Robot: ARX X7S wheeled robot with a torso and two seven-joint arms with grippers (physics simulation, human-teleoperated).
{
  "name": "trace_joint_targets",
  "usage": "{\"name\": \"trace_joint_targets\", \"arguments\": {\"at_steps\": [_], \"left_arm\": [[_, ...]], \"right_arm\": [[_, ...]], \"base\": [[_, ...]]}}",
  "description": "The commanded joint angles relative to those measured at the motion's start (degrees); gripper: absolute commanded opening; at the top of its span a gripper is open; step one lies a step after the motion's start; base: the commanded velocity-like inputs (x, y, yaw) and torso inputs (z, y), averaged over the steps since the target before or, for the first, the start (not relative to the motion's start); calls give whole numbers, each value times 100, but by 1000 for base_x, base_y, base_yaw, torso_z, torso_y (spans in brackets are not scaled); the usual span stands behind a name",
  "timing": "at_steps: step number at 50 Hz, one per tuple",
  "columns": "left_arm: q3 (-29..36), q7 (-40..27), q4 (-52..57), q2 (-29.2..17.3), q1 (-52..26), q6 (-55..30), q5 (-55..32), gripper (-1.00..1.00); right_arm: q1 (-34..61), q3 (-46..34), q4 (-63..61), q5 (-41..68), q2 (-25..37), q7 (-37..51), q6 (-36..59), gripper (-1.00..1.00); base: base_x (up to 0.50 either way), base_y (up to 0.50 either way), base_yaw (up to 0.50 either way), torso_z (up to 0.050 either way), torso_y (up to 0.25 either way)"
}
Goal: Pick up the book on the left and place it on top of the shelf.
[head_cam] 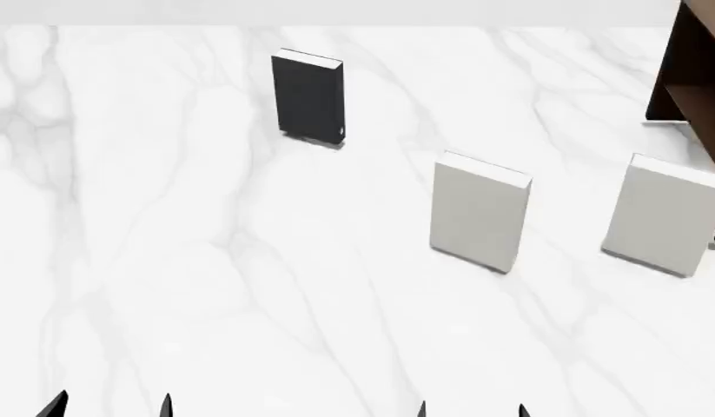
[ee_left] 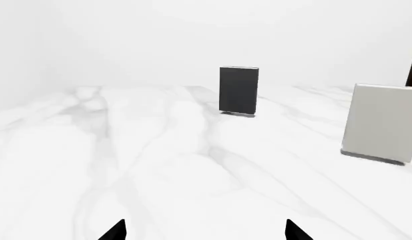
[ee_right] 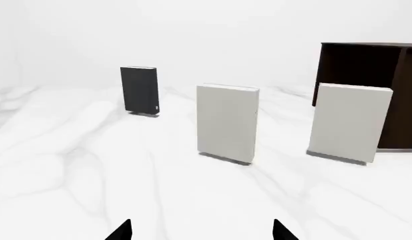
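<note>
The book stands upright on the marble table, well apart from the shelf. Two grey books stand between them, the second just beside the shelf. Left gripper and right gripper are both spread, holding nothing, far from the book.

Open marble table btwn grippers & black book; two grey books stand apart at right, shelf beyond.
</note>
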Motion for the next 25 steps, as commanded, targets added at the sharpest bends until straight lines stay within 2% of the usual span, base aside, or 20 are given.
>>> {"name": "trace_joint_targets", "arguments": {"at_steps": [1,21,25], "left_arm": [[37,-154,-54,-81,-53,-97,-142,100],[329,-502,-50,-354,-82,-140,-432,100],[354,-539,-82,-387,-94,-118,-472,100]], "right_arm": [[35,-111,49,76,93,115,-16,100],[38,-449,166,433,354,315,-92,100],[32,-470,151,580,383,278,-41,100]], "base": [[0,0,0,0,0],[0,0,0,0,0],[0,-500,0,0,0]]}}
